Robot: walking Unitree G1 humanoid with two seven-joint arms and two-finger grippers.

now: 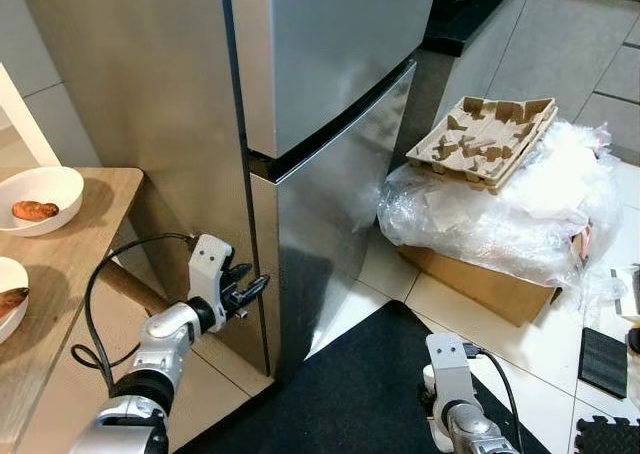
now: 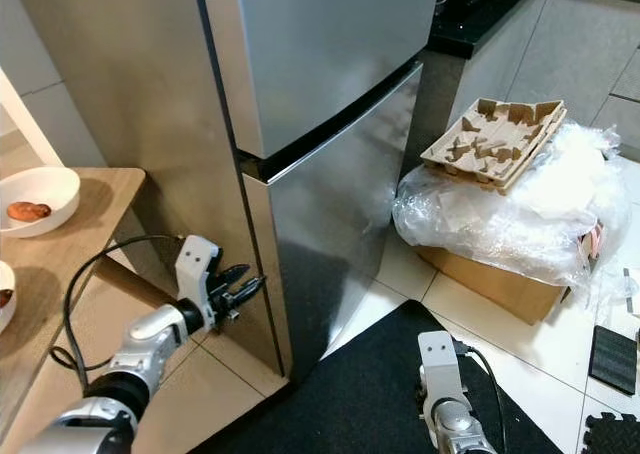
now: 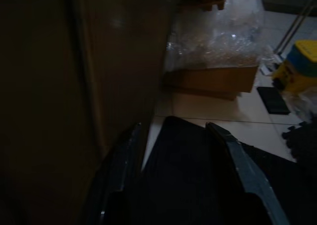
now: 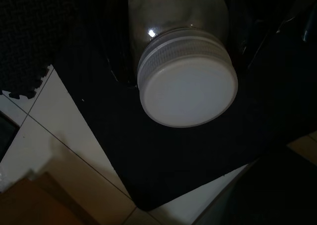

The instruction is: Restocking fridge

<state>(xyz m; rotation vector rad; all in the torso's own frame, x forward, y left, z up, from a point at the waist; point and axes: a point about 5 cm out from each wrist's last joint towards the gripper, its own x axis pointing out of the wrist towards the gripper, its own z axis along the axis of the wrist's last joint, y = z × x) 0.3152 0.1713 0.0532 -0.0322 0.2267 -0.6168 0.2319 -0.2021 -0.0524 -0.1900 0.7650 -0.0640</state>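
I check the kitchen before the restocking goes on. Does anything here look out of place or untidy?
Yes. Beside the closed fridge, a cardboard box on the floor is heaped with loose clear plastic wrap, and moulded pulp trays lie tilted on top. Packing waste looks odd there, so near the door.

The fridge [image 1: 330, 124] has a brushed, softly glossy metal skin. The table [image 1: 70, 274] at the left is matt wood, and the bowl [image 1: 45, 196] on it looks like smooth white glazed ware. At the right, a moulded pulp tray [image 1: 490, 134] lies rough and matt on crinkled clear plastic film [image 1: 500, 214] over a cardboard box [image 1: 480, 279]. The floor is smooth pale tile [image 1: 470, 319] with a matt black mat [image 1: 350, 394]. The jar [image 4: 181, 17] is clear glass with a smooth white plastic lid [image 4: 188, 88].
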